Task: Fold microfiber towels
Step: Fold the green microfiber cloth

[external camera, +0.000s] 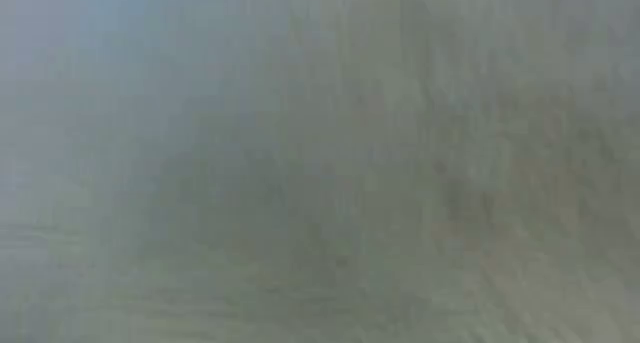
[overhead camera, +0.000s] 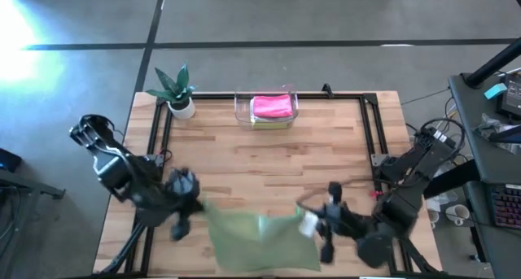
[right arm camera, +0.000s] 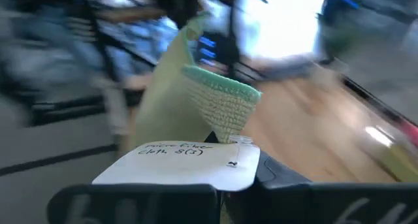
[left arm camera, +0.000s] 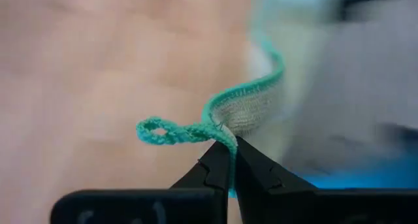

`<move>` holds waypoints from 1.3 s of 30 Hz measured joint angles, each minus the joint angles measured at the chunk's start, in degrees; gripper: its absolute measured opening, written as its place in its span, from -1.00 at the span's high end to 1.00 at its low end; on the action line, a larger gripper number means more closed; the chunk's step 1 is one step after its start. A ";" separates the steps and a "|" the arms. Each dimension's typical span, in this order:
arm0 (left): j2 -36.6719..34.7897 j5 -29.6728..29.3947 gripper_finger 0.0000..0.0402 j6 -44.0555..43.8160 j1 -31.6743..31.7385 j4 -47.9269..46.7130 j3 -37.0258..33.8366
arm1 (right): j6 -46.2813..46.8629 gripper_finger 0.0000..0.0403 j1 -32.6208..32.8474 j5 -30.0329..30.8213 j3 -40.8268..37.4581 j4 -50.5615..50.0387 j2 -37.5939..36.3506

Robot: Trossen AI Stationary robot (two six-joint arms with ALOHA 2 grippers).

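Note:
A sage green towel with a teal stitched edge spreads between my two grippers at the table's near edge. It fills the whole low view. My left gripper is shut on its left corner, and my right gripper is shut on its right corner. A white paper tag hangs at the right corner. A hot pink towel lies on top of others in a clear bin at the table's far edge. My left gripper pinches the towel's corner at the teal stitched edge, between the very ends of its two fingers. A small teal loop sticks out beside them. The cloth runs away from the fingers toward the other arm. CONTACT (cont.): none
A potted plant stands at the table's far left corner. Black rails run along the table's sides. Bare wood lies between the bin and the towel.

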 joint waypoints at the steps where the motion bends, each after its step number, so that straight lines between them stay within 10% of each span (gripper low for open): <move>1: 0.00 -4.82 1.00 -0.02 0.46 -3.30 -1.33 | 3.91 0.96 -0.96 0.76 -0.04 -3.73 0.21; 7: -0.02 -27.15 1.00 0.25 4.93 -13.07 -9.37 | 19.10 0.96 -5.92 4.57 -0.35 -18.55 3.31; 22: -0.04 -30.72 1.00 2.50 15.64 -11.67 -23.97 | 18.44 0.96 -14.63 4.43 -1.44 -31.21 4.49; 39: 0.11 -34.00 1.00 27.26 27.06 10.39 -30.03 | 24.98 0.96 -18.01 -0.75 -9.12 -36.26 4.49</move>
